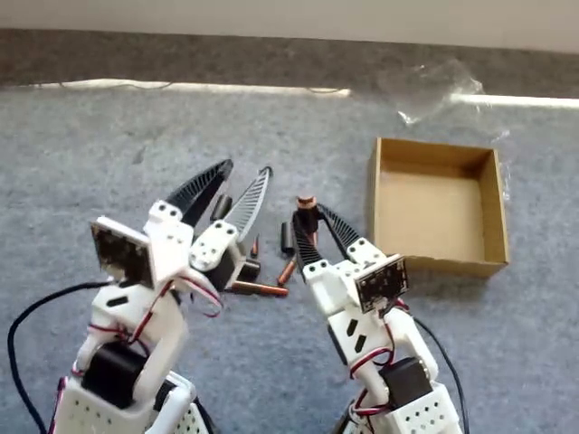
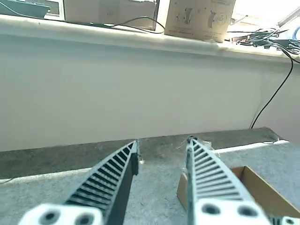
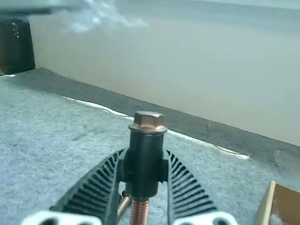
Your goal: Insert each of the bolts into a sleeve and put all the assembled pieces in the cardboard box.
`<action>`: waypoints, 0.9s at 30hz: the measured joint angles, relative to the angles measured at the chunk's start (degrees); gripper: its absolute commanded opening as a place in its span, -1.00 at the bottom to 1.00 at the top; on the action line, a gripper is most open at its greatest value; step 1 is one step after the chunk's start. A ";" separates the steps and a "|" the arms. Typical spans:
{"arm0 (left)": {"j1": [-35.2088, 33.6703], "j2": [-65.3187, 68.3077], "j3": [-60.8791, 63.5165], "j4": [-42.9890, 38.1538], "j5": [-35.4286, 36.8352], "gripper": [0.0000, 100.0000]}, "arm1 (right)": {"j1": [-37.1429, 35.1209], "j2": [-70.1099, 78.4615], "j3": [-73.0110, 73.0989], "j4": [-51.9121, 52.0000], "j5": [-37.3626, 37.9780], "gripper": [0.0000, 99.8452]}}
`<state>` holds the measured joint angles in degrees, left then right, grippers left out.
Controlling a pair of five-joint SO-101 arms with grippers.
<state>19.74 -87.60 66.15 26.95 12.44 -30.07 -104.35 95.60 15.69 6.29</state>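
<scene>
The right pincer (image 3: pixel 144 157) is clamping a black cylindrical plastic sleeve (image 3: pixel 144 168) upright. A copper hex-head bolt (image 3: pixel 147 121) is sitting through the sleeve, and the lower end of its shank is cut off at the frame edge. The left pincer (image 1: pixel 248 168) is standing spread, gripping nothing, above the grey carpet-covered counter (image 1: pixel 81 145). Loose copper bolts (image 1: pixel 286 271) and loose black sleeves (image 1: pixel 287 237) are lying between the two pincers. Some are partly hidden under the left pincer, so their count is unclear. The brown cardboard box (image 1: pixel 434 158) is sitting near the right pincer's outer side.
</scene>
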 measured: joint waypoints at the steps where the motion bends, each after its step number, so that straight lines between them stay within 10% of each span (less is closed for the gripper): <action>1: -0.09 -2.11 -0.09 2.11 -0.44 -0.68 | 0.44 0.00 0.00 0.00 0.00 -0.99; 10: -9.85 -9.23 0.79 10.11 -5.45 -1.00 | 0.88 -0.09 0.00 8.88 0.00 -0.99; 27: -23.03 -9.14 10.81 10.37 -5.89 -0.99 | 15.12 -0.18 -21.63 34.29 3.34 -0.99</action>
<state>-3.30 -96.75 76.97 37.32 6.55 -14.95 -104.53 73.98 49.98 9.63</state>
